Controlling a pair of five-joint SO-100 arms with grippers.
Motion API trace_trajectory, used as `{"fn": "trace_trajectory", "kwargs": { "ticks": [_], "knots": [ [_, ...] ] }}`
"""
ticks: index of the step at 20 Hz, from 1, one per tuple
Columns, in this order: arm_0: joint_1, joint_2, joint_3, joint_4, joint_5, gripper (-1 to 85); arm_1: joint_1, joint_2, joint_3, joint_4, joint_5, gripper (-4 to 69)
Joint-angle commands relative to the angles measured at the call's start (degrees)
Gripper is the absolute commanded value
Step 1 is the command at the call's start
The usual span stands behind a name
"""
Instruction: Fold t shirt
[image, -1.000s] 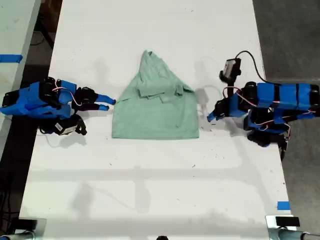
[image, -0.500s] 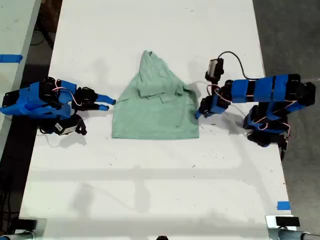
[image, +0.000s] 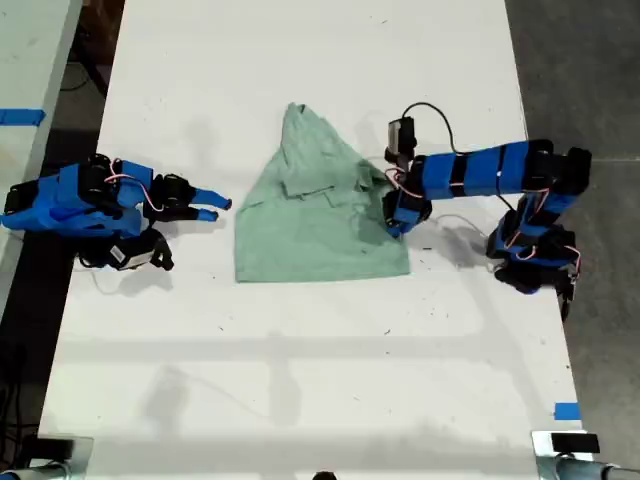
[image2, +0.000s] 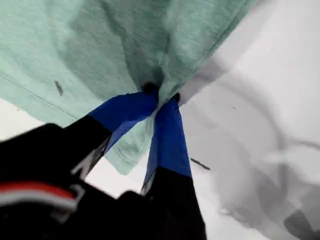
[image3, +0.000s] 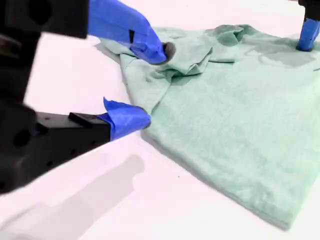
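The pale mint-green t shirt (image: 315, 215) lies partly folded on the white table (image: 300, 360), narrowing to a point at its far end. My first gripper (image: 393, 225) reaches in from the exterior view's right and is shut on the t shirt's edge there. The first wrist view shows the cloth (image2: 90, 45) bunched between the blue fingertips (image2: 161, 97). My second gripper (image: 215, 208) rests at the exterior view's left, open, just off the shirt's edge. In the second wrist view its jaws (image3: 150, 86) stand apart beside the shirt (image3: 240, 125), holding nothing.
A strip of blue tape (image: 566, 411) marks the table near its front right edge in the exterior view. A second table with blue tape (image: 20, 116) stands at that view's left. Dark floor (image: 580, 60) lies past the table's right edge.
The first arm has stretched out from the exterior view's right to the shirt's edge and closed on it. The shirt has shifted slightly toward that side. The second arm has not moved.
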Motion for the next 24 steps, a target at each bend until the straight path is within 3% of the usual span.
{"fn": "trace_trajectory", "kwargs": {
  "ticks": [1,5,11,15,16,17,18,20,23,24],
  "knots": [
    [-0.26,0.44,0.53,-0.97,0.62,17.3,0.97,4.39,-7.38,7.56,-0.35,0.3],
    [-0.26,0.44,0.53,-0.97,0.62,17.3,-3.16,1.32,-29.27,14.59,-3.52,0.3],
    [-0.26,0.44,0.53,-0.97,0.62,17.3,-11.16,-9.84,-38.14,6.15,-3.52,0.3],
    [-0.26,0.44,0.53,-0.97,0.62,17.3,-14.5,-21.88,-46.32,3.96,-4.04,0.3],
    [-0.26,0.44,0.53,-0.97,0.62,17.3,-14.85,-24.26,-48.52,4.31,-4.39,2.8],
    [-0.26,0.44,0.53,-0.97,0.62,17.3,-15.03,-25.14,-49.66,4.57,-4.66,9.3],
    [-0.26,0.44,0.53,-0.97,0.62,17.3,-15.03,-24.79,-49.66,4.83,-4.66,21.5],
    [-0.26,0.44,0.53,-0.97,0.62,17.3,-14.41,-21.45,-50.27,6.86,-5.36,31.1],
    [-0.26,0.44,0.53,-0.97,0.62,17.3,-12.39,-10.37,-48.52,10.9,-7.73,30.6],
    [-0.26,0.44,0.53,-0.97,0.62,17.3,-11.51,-4.22,-45.53,12.13,-7.91,20.3]
  ]
}}
